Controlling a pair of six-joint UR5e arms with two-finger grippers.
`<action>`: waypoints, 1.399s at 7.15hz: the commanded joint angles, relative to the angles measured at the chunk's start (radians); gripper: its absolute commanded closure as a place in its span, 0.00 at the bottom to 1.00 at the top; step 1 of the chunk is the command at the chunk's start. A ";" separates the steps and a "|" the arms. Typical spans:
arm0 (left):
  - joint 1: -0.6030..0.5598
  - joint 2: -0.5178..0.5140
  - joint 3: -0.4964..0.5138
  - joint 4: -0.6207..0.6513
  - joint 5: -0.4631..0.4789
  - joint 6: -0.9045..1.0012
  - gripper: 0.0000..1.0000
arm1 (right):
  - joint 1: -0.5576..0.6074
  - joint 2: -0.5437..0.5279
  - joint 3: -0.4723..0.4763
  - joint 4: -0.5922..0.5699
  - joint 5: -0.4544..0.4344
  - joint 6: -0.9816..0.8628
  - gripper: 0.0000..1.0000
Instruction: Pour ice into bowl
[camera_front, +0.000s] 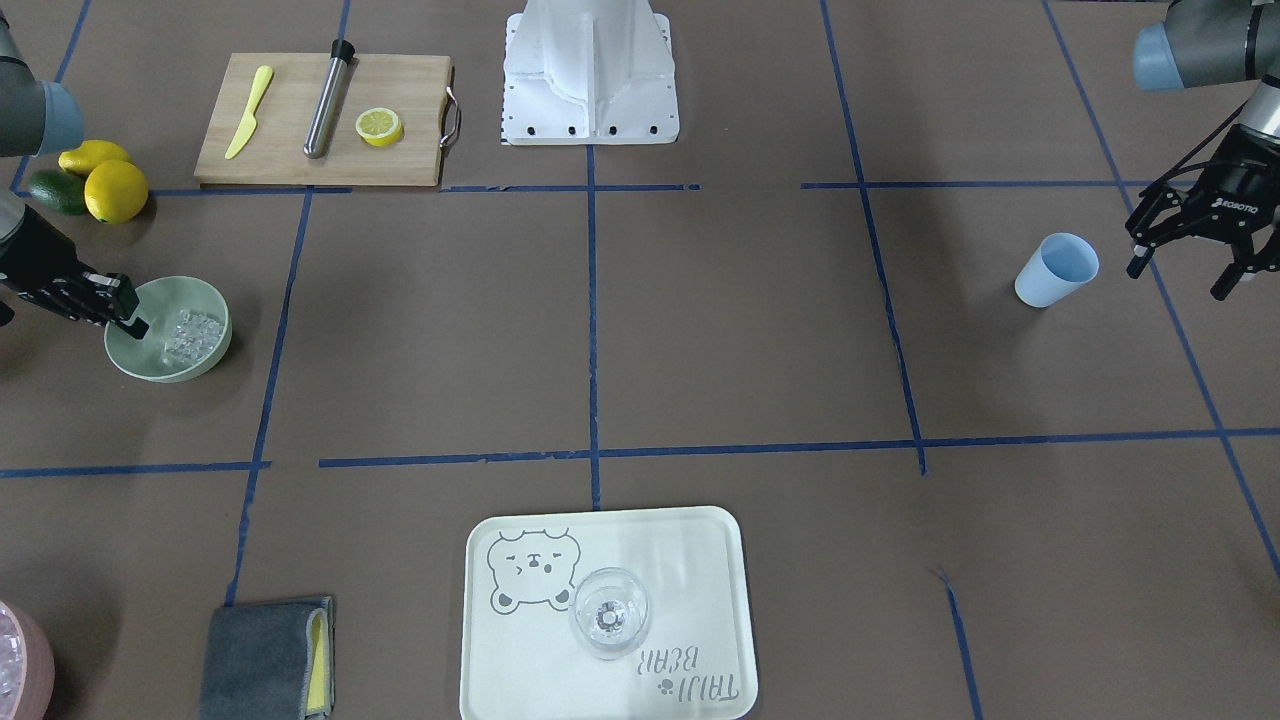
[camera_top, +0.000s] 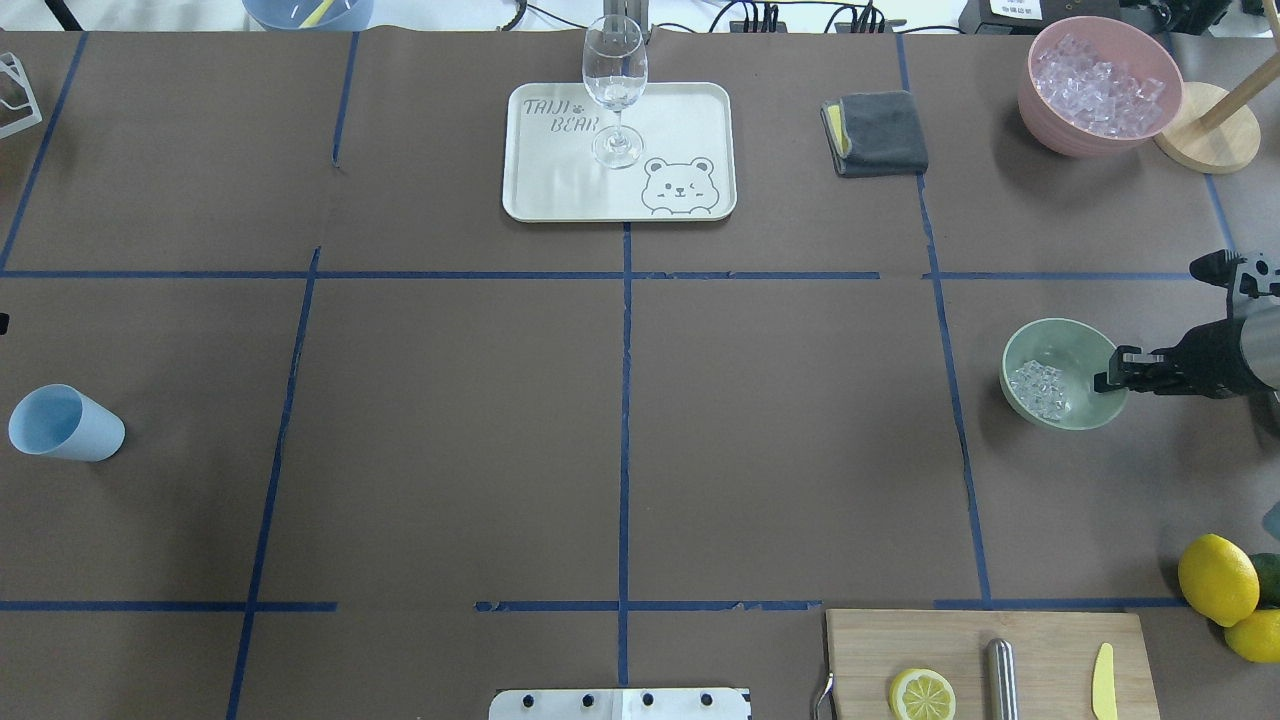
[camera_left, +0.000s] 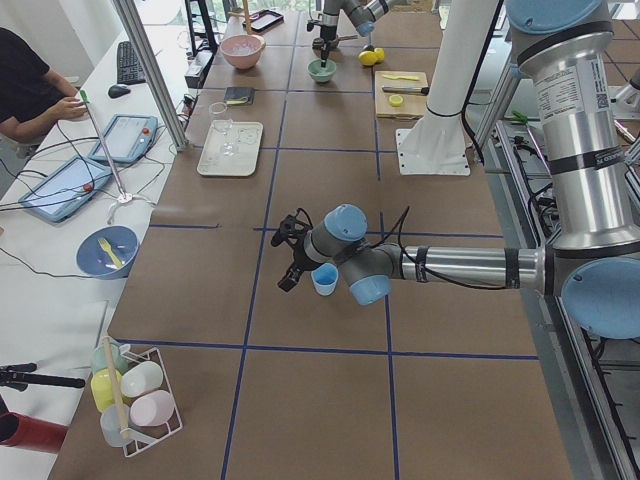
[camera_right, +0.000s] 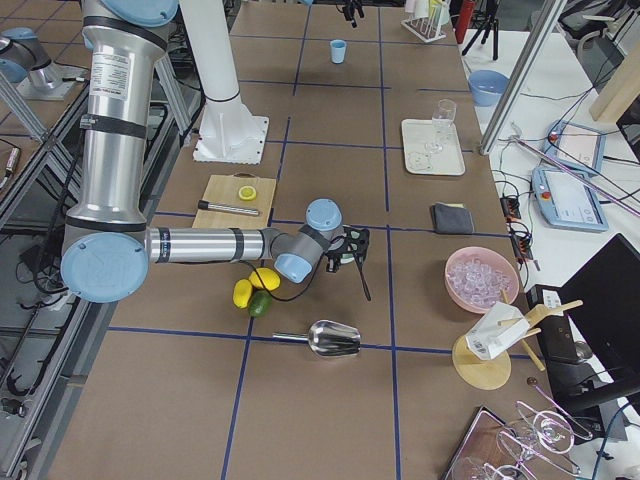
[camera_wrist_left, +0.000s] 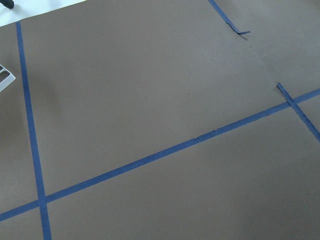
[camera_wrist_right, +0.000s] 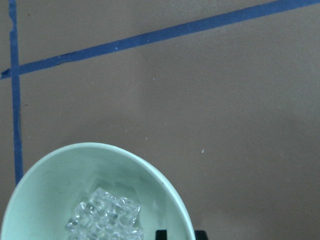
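Note:
The pale mint-green bowl (camera_front: 205, 305) stands at the table's right end and holds a small heap of clear ice (camera_front: 192, 335). Both also show in the overhead view, the bowl (camera_top: 1065, 345) and the ice (camera_top: 1040, 390). My right gripper (camera_front: 128, 318) comes in from above and is shut on the bowl's rim, one finger inside and one outside. The right wrist view shows the bowl (camera_wrist_right: 60, 175) and the ice (camera_wrist_right: 105, 220) from just above. My left gripper (camera_front: 1185, 275) is open and empty, just beside an empty blue cup (camera_front: 1057, 270).
A pink tub of ice (camera_top: 1095, 85) and a grey cloth (camera_top: 880, 132) are at the far right. A tray (camera_top: 690, 120) bears a wine glass (camera_top: 615, 85). A cutting board (camera_front: 290, 150) holds a lemon half. Lemons (camera_front: 115, 190) lie near the bowl. A metal scoop (camera_right: 330, 338) lies beyond.

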 joint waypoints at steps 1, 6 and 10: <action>0.000 0.000 0.000 0.000 0.001 0.000 0.00 | -0.002 -0.002 0.005 0.003 0.002 -0.008 0.00; -0.002 0.004 0.000 0.005 -0.002 0.006 0.00 | 0.226 -0.028 0.001 -0.002 0.221 -0.117 0.00; -0.129 -0.017 0.026 0.141 -0.251 0.087 0.00 | 0.437 -0.041 0.002 -0.278 0.230 -0.571 0.00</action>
